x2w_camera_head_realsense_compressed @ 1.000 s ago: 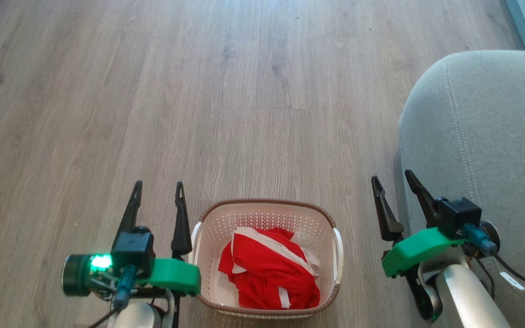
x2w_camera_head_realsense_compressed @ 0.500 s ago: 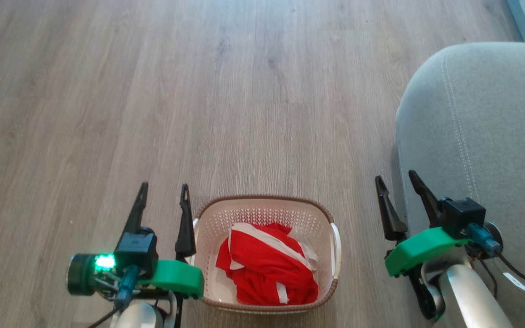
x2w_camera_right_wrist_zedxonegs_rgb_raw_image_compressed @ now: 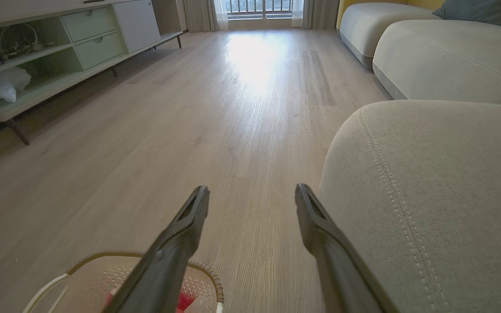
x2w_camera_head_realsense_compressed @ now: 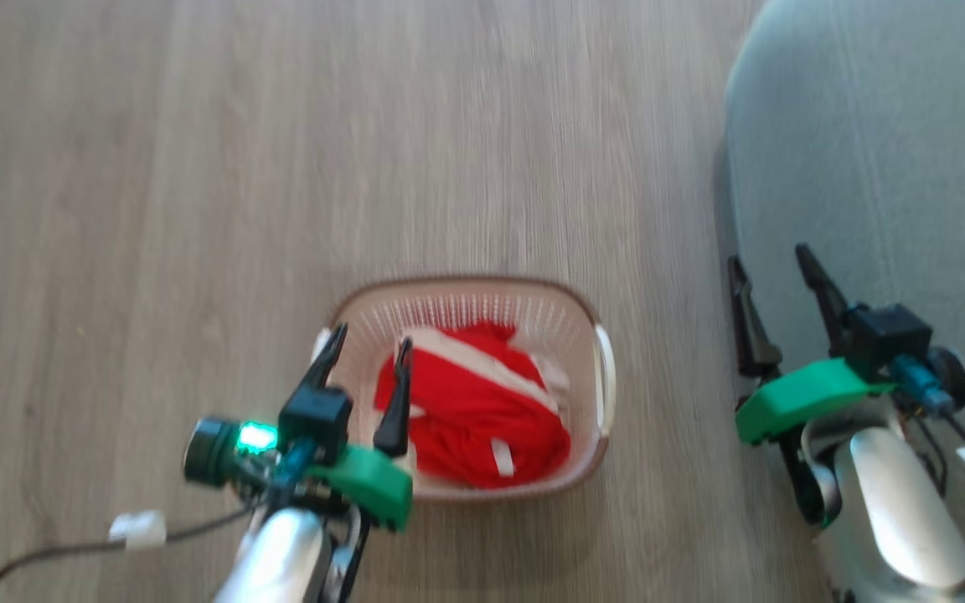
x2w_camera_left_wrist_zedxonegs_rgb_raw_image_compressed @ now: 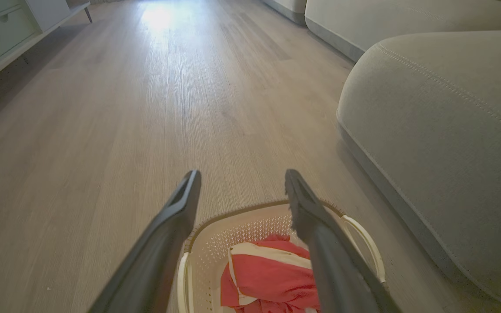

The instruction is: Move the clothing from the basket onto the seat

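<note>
1. Since a second ago, the left gripper [x2w_camera_head_realsense_compressed: 373, 335] has swung in from beside the basket [x2w_camera_head_realsense_compressed: 466, 283] to above its left side. The head camera has tipped as well, so the whole scene sits higher in the head view and is blurred.
2. Its jaws stand wide and hold nothing. One finger crosses the basket's left rim by the white handle, and the other lies over the left edge of the clothing [x2w_camera_head_realsense_compressed: 474, 410]. I cannot tell whether either finger touches the fabric.
3. The clothing, red with white stripes, lies bunched in the basket and covers most of its bottom.
4. The basket stands on the wooden floor [x2w_camera_head_realsense_compressed: 198, 167], near the seat [x2w_camera_head_realsense_compressed: 868, 151] but apart from it, with a strip of floor between them.
5. The right gripper [x2w_camera_head_realsense_compressed: 767, 255] sits at the seat's near edge, on the basket's right and well apart from it. Its jaws are wide and empty, one finger over the floor strip and the other over the seat's edge.
6. In the left wrist view, the two fingers frame the basket's far rim, and the clothing shows low between them.
7. In the right wrist view, a pale cabinet [x2w_camera_right_wrist_zedxonegs_rgb_raw_image_compressed: 59, 56] with drawers and open shelves runs along the far left. More cushions [x2w_camera_right_wrist_zedxonegs_rgb_raw_image_compressed: 450, 56] lie beyond the seat.
</note>
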Motion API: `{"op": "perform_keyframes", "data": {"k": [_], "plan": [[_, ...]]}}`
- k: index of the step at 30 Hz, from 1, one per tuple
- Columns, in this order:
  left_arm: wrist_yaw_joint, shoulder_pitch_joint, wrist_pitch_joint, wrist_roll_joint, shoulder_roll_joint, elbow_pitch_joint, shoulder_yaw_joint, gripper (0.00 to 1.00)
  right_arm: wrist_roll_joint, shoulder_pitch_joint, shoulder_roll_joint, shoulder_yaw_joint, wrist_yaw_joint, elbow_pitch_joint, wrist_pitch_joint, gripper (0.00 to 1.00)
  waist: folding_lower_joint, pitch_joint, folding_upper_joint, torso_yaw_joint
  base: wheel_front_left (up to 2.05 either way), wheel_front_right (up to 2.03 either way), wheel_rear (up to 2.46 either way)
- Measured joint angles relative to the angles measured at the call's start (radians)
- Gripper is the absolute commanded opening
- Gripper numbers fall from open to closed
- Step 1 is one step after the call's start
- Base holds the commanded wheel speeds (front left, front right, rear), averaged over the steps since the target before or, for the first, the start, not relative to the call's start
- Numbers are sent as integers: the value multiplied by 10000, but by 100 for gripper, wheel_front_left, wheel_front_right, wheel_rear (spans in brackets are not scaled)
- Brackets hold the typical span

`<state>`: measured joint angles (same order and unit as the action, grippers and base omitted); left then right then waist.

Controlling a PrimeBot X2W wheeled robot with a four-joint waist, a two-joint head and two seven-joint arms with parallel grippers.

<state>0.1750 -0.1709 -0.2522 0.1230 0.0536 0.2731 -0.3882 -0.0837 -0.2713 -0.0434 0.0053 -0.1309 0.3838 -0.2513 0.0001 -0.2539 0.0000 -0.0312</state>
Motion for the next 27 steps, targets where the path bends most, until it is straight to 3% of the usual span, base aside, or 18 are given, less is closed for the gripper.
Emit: {"op": "perform_keyframes", "data": {"k": [4,17,27], "plan": [[-495,-1003,0,-88,-15,1066,-280,100,98,-279,-10,-184,0,-332,-2,100,1,-970,0,189,0,0,0],[-1540,-4462,0,-949,-138,4644,-1118,100,240,-1255,-63,-10,0,-1517,-12,100,2,-4146,0,904,0,0,0],[-2286,-6643,-2,-2316,-13,7035,-2721,100,29,-1722,-65,558,0,-1975,-12,100,0,-5750,-1,1422,0,0,0]]}}
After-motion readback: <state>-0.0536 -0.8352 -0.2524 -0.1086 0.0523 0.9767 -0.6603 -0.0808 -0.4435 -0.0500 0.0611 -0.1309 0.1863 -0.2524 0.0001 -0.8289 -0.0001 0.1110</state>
